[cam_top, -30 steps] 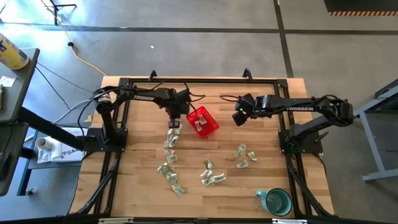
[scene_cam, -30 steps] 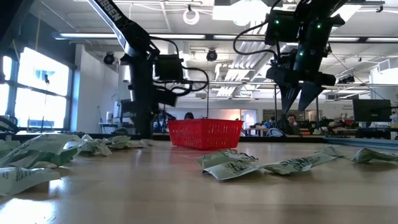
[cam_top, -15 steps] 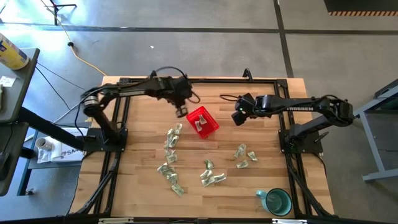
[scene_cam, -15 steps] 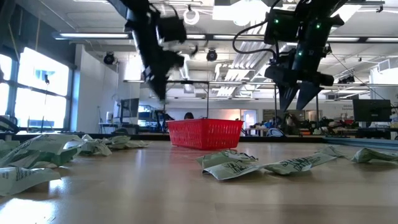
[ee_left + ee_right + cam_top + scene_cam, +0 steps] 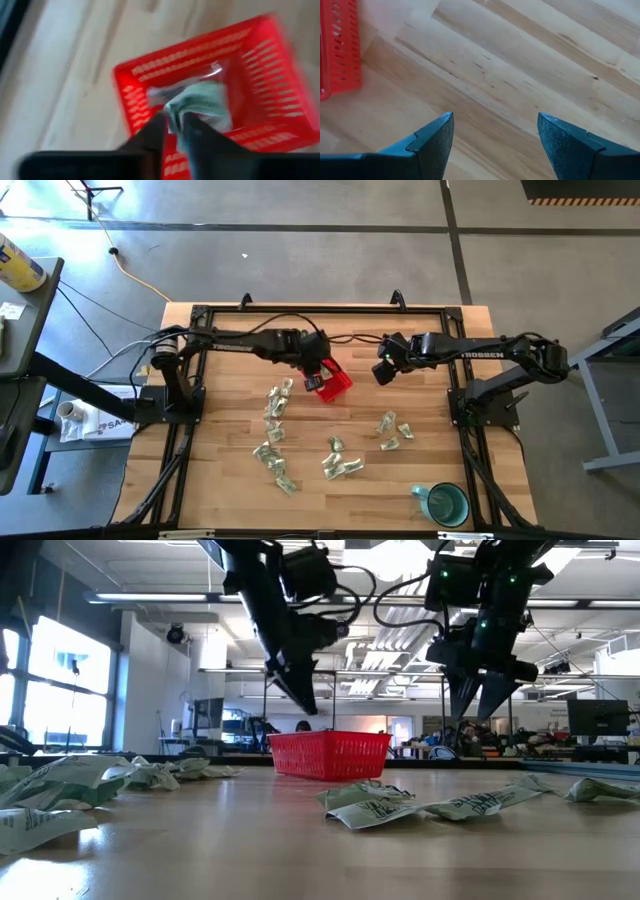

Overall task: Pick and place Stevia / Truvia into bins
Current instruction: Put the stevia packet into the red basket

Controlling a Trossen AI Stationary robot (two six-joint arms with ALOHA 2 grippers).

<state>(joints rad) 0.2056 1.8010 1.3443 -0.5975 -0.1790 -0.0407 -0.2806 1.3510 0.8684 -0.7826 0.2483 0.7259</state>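
- The left arm reaches across the bench [image 5: 220, 480], its left pincer [image 5: 312, 377] hanging above the red basket [image 5: 334, 383], tips pointing down into it.
- Its fingers [image 5: 150, 137] stand slightly apart around a pale green packet [image 5: 200, 102] over the basket's inside.
- The right arm stretches level; the right pincer [image 5: 381, 369] hovers beside the basket, fingers wide apart, holding nothing.
- Loose packets [image 5: 275, 430] lie scattered on the bench nearer than the basket.
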